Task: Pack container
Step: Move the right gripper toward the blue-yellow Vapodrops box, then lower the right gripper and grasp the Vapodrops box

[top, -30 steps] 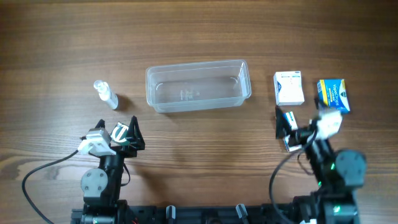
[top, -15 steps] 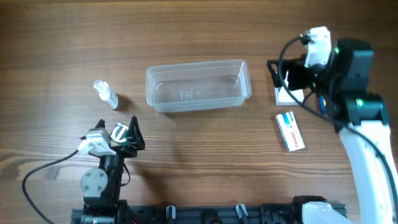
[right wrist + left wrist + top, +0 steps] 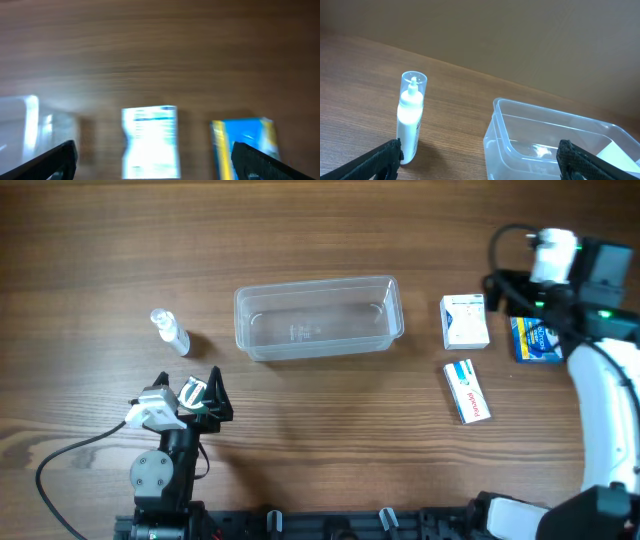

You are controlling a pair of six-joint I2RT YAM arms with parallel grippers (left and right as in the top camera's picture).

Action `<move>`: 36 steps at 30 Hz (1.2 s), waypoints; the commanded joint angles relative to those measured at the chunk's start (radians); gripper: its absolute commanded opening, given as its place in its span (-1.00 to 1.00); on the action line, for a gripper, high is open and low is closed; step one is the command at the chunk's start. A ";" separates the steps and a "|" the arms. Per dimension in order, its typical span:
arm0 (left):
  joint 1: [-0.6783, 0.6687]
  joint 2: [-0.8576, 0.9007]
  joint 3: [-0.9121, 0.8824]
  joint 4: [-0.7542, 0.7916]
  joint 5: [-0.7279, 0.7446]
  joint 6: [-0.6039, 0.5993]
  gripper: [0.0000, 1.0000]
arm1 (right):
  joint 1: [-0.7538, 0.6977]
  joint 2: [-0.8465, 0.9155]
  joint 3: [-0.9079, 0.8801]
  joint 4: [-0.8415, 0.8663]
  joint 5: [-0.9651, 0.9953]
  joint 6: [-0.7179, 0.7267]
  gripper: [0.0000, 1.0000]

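The container (image 3: 318,318), a clear plastic tub with nothing in it, lies at the table's middle; its near corner shows in the left wrist view as the container (image 3: 555,145). My left gripper (image 3: 200,395) rests open near the front left, short of the tub. Between its spread fingers, my left gripper (image 3: 480,167) holds nothing. My right gripper (image 3: 493,292) hangs open above the back right, beside a white box (image 3: 465,321) and a blue box (image 3: 535,340). In the blurred right wrist view, the right gripper (image 3: 155,165) frames the white box (image 3: 150,142) and the blue box (image 3: 242,147).
A small clear-capped white bottle (image 3: 170,331) stands left of the tub, and shows upright as the bottle (image 3: 410,120) in the left wrist view. A long white, blue and red box (image 3: 468,390) lies in front of the white box. My right arm partly covers the blue box.
My right arm has swung from the front right down and back, passing over the white box, and now sits further right. The left arm has stayed still. No object has moved.
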 commanded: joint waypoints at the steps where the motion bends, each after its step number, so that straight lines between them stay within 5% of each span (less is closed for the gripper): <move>1: 0.010 -0.007 -0.005 -0.002 0.012 -0.008 0.99 | -0.091 0.076 0.023 0.003 0.024 0.019 0.99; 13: 0.010 -0.007 -0.005 -0.002 0.012 -0.008 0.99 | -0.185 0.280 0.023 0.035 0.194 -0.027 0.99; 36: 0.010 -0.007 -0.005 -0.002 0.012 -0.008 0.99 | -0.208 0.433 0.022 0.105 0.200 -0.206 0.99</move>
